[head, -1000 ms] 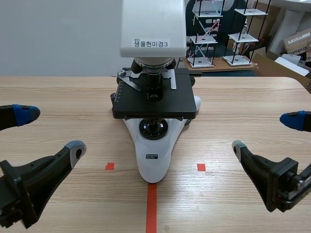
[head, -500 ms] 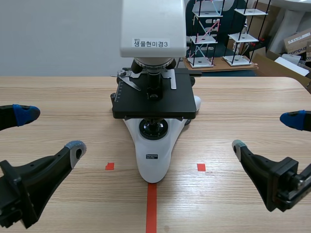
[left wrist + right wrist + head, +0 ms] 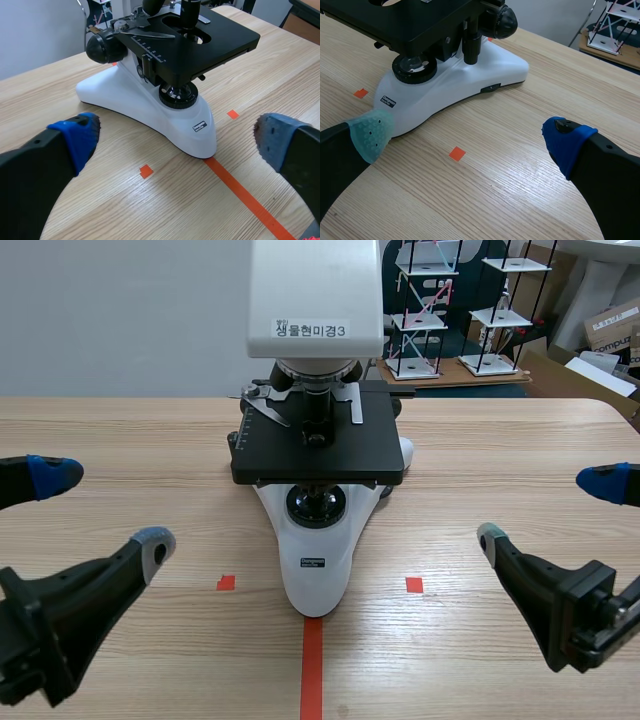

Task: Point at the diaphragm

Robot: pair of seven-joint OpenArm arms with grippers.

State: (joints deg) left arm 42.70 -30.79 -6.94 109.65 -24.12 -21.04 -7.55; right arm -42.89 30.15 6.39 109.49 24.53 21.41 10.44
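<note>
Wooden table (image 3: 500,460) with a white and black microscope (image 3: 316,575) standing at its centre. The left gripper (image 3: 102,506) and right gripper (image 3: 548,510) sit low on either side, well apart from it. Each has its 2 fingers spread wide and holds nothing. The diaphragm (image 3: 176,81) lies ahead of and between both grippers and is touched by neither. It is a dark fitting tucked under the flat black square stage (image 3: 340,455), directly above the round black lamp lens (image 3: 316,505) set in the white base. Shadow hides most of it, so its detail cannot be made out.
</note>
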